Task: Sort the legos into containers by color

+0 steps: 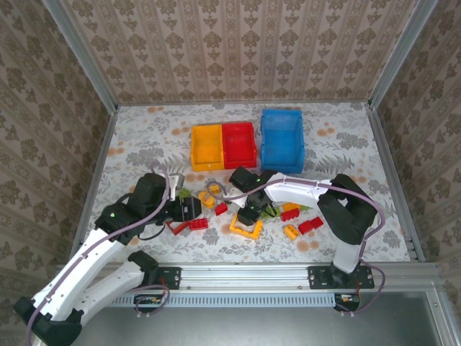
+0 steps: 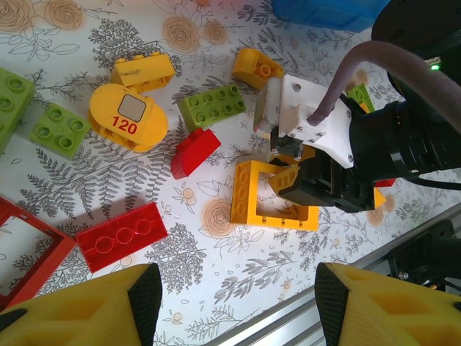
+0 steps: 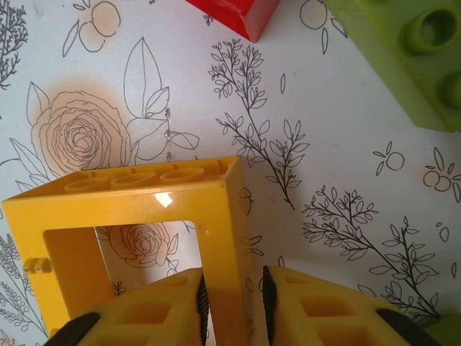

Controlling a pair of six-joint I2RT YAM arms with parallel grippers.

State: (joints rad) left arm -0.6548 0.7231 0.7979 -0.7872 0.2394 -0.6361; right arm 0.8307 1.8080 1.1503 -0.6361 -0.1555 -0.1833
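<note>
Jaws of the right gripper [image 3: 232,295] are closing on one thin wall of the light, rigid, slick-looking yellow frame [image 3: 144,205] lying on the table [image 3: 346,180], while the left gripper [image 2: 236,288] is hanging wide open, empty.

Smooth, glossy yellow plastic frame brick [image 3: 137,194] between the jaws' matt yellow plastic fingers [image 3: 324,317], lying on a matt floral-printed table covering [image 3: 346,180].
</note>
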